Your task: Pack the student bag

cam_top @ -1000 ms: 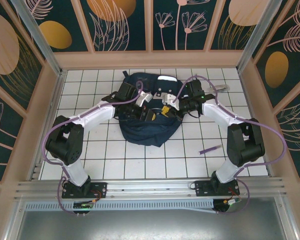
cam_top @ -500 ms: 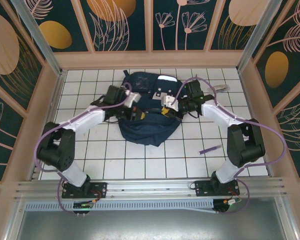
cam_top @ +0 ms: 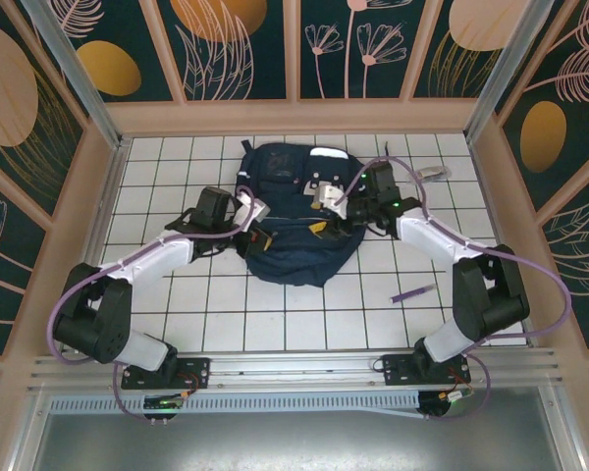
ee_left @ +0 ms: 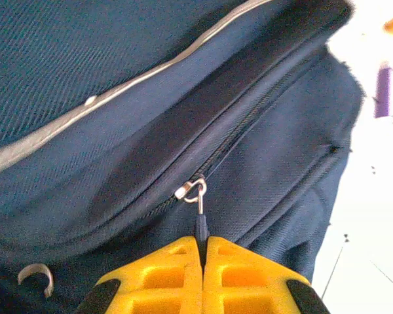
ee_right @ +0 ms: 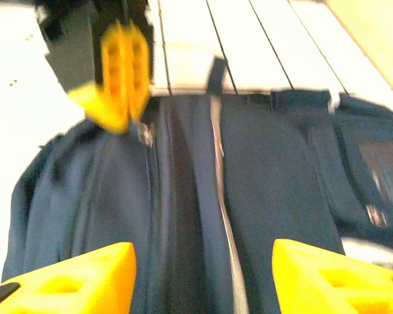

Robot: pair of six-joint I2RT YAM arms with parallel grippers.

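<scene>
Navy fabric student bag (cam_top: 296, 221) with a white reflective stripe, lying flat at the far centre of the white tiled table (cam_top: 304, 314).
Left arm reaches in from the left, left gripper (ee_left: 203, 243) pinched tight on the zipper pull (ee_left: 200, 209). Right arm stretches over the bag's right side, right gripper (ee_right: 203, 268) jaws wide apart above the fabric.

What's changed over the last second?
The left gripper, fingers shut on the zipper pull, swept left across the student bag to its left edge. The right gripper opened its fingers above it. Bag and purple pen stayed put.
</scene>
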